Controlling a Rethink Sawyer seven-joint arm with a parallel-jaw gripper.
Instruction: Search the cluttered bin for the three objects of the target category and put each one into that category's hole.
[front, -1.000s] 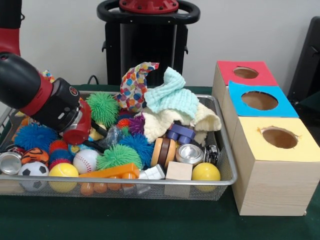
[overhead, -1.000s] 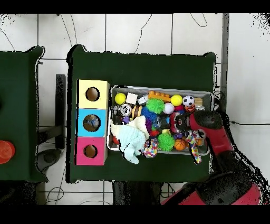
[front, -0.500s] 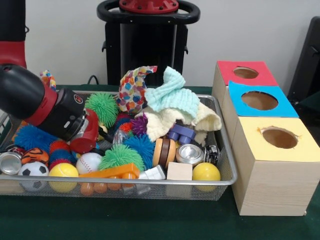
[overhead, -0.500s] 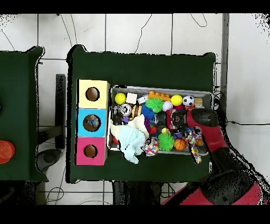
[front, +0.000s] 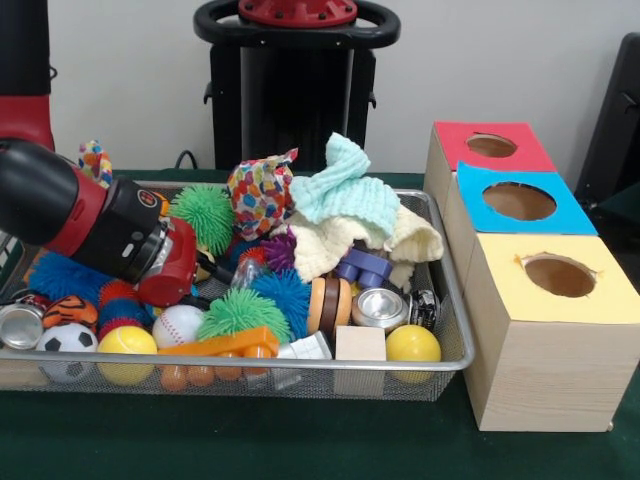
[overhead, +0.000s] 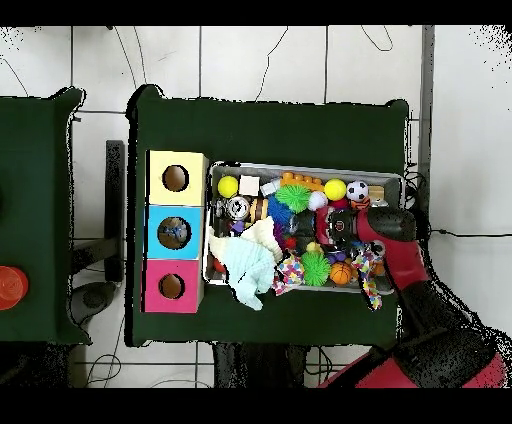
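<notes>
Green table (front: 300, 450): end effector (front: 205, 265) shifted rightward within bin (front: 452, 330).

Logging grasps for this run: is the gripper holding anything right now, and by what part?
Cannot be told: the gripper is buried among the toys in the wire mesh bin.

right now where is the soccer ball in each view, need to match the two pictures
Front view: the soccer ball sits in the bin's near left corner, against the wire wall, beside a yellow ball.
Overhead view: the soccer ball lies near the bin's upper right corner, with the same yellow ball to its left.
Shared landmark: the yellow-topped box, at the bin's opposite end along that same edge.
</notes>
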